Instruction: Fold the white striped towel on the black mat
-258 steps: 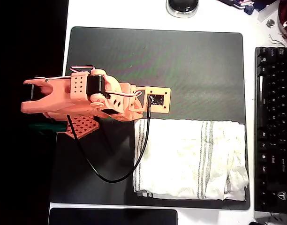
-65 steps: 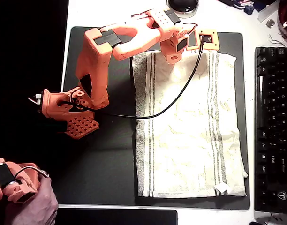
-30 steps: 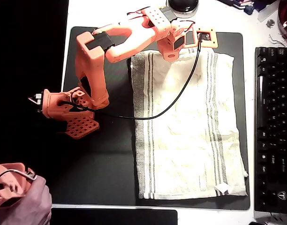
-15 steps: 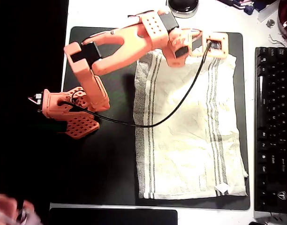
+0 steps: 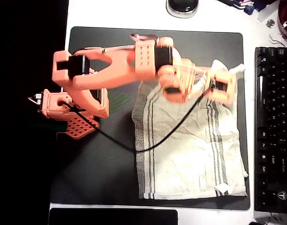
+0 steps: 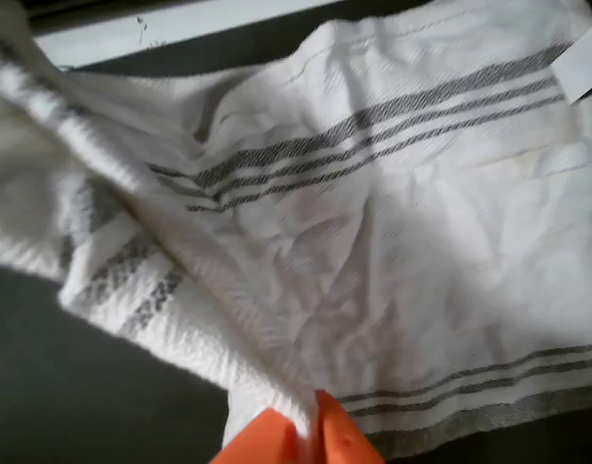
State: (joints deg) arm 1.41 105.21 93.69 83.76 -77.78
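- Black mat (image 5: 101,164) spans the frame's middle, white striped towel (image 5: 190,154) on its right half
- Gripper (image 6: 310,425) at the wrist view's bottom edge, jaws pinched on the raised top hem
- Risk: thin bite slips, hem drops back, fold lands crooked

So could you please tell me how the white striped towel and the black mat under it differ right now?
The off-white striped terry towel is pale, wrinkled and lifted at its far edge by the orange end effector; the large black rectangular desk mat is dark, smooth and flat. The mat is far bigger. Both are rectangular.
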